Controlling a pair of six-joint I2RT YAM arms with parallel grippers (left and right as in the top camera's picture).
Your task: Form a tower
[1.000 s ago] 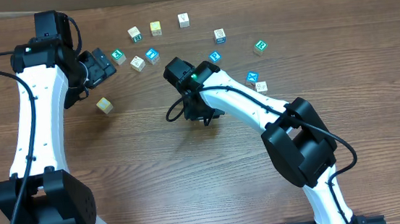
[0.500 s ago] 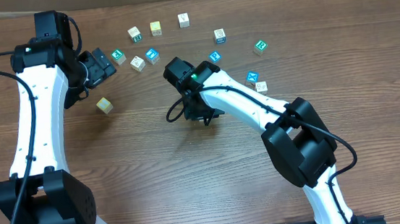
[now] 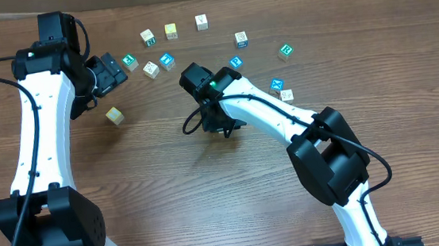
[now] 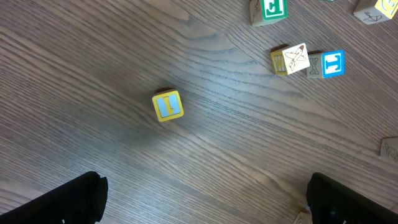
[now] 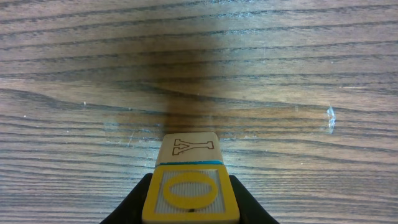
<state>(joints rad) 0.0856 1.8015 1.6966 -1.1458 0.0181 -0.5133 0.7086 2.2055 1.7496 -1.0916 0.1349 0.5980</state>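
The right gripper [image 5: 191,208] clamps a yellow O cube [image 5: 191,190] at the bottom centre of the wrist view. The tower [image 5: 192,147], its pale Y top showing, stands just beyond it. The step likely goes best if the cube is squared over that top, lowered straight and released gently. The right arm reaches to the middle of the table [image 3: 154,192], wrist down. The left gripper [image 3: 117,72] hangs wide open in the overhead view's upper left.

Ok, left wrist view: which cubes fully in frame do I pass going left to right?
Yellow-edged cube with a blue face -> pale cube with a line drawing -> blue letter cube. The cropped green-letter cube at the top is not fully in frame, so it is left out.
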